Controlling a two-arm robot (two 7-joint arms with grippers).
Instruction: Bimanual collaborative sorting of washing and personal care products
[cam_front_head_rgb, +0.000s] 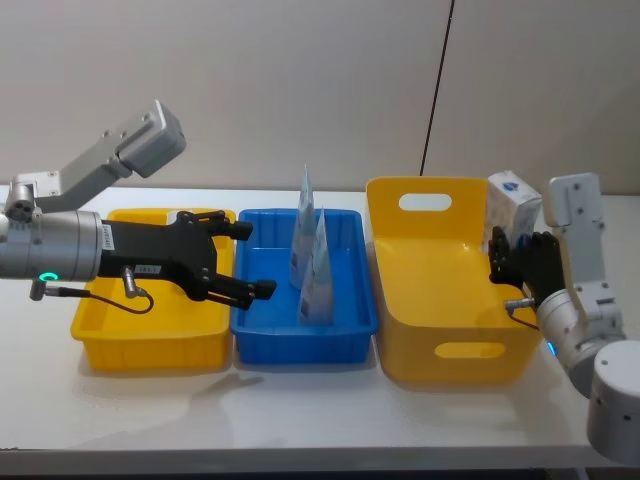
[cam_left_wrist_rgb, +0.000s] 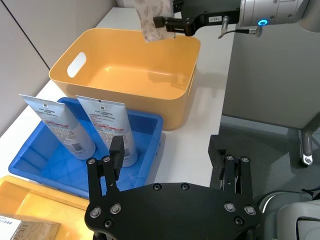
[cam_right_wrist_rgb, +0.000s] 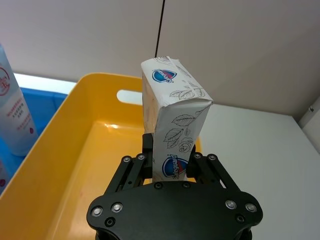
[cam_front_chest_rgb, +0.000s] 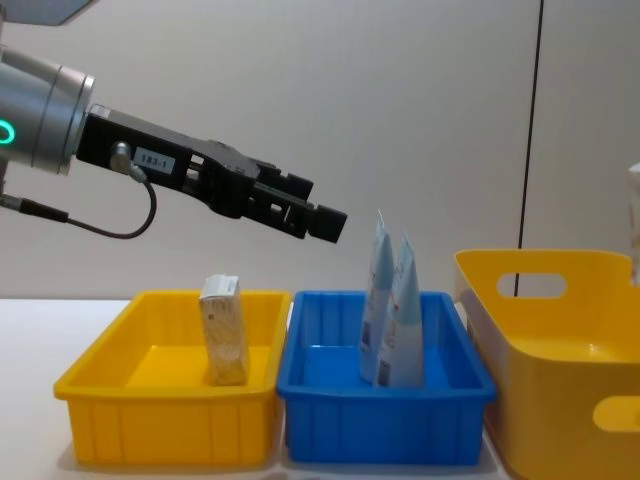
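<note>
White leaf-print pack (cam_right_wrist_rgb: 172, 120) rides upright, clamped in the right claw (cam_front_head_rgb: 515, 258) just above the right rim of the tall yellow bin (cam_front_head_rgb: 455, 350), likely poised for a drop inside, while the left claw (cam_front_head_rgb: 254, 259) hangs spread apart, well left of that bin.

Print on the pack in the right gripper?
White pack, grey leaf outlines, blue logos; right wrist view best.

- Small white label (cam_front_chest_rgb: 158, 158) on the left arm (cam_front_chest_rgb: 200, 175): dark print reading "183-1".
- Pack (cam_right_wrist_rgb: 172, 125): blue oval logos (cam_right_wrist_rgb: 175, 167) with white lettering, one on the side and one on the top; the word is not clear enough to read.
- Tubes (cam_left_wrist_rgb: 107, 127): lines of small print with red marks, too small to read.
</note>
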